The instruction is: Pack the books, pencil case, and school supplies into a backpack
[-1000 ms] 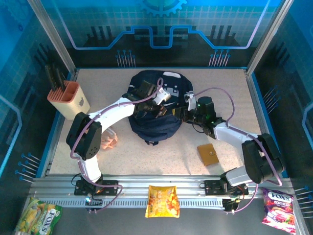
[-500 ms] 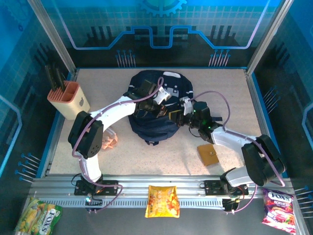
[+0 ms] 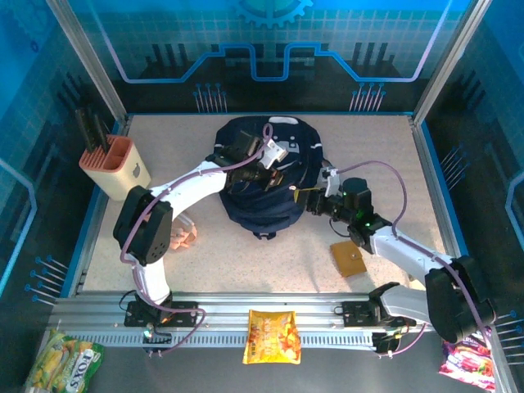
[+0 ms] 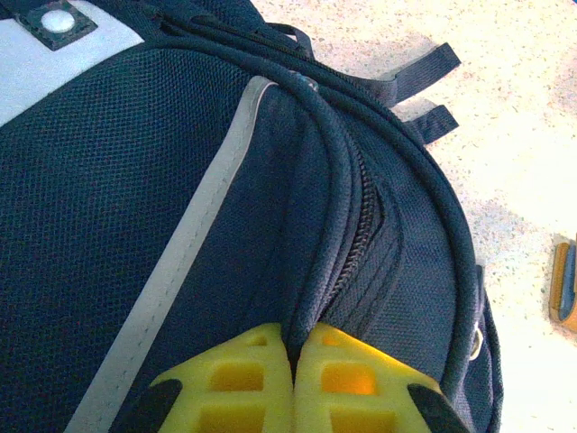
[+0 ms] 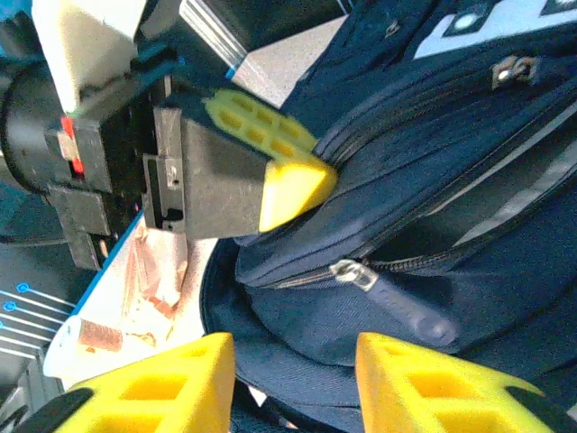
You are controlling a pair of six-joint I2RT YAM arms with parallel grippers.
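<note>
A speckled beige counter [image 3: 385, 155] is spread across the middle of the frame. On it, a navy backpack [image 3: 270, 217] is laid at upper centre. A peach-and-cream holder [image 3: 115, 168] is stood at upper left. A tan-brown square piece [image 3: 350, 258] is seen at lower right, and a small pink-orange item [image 3: 185, 237] at centre left.

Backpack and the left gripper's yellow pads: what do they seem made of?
The backpack looks like woven synthetic fabric, matte, with a mesh-like weave and a smoother grey trim strip. The pads of the left gripper look like moulded yellow plastic or rubber, with hollow cells; which one is unclear.
</note>
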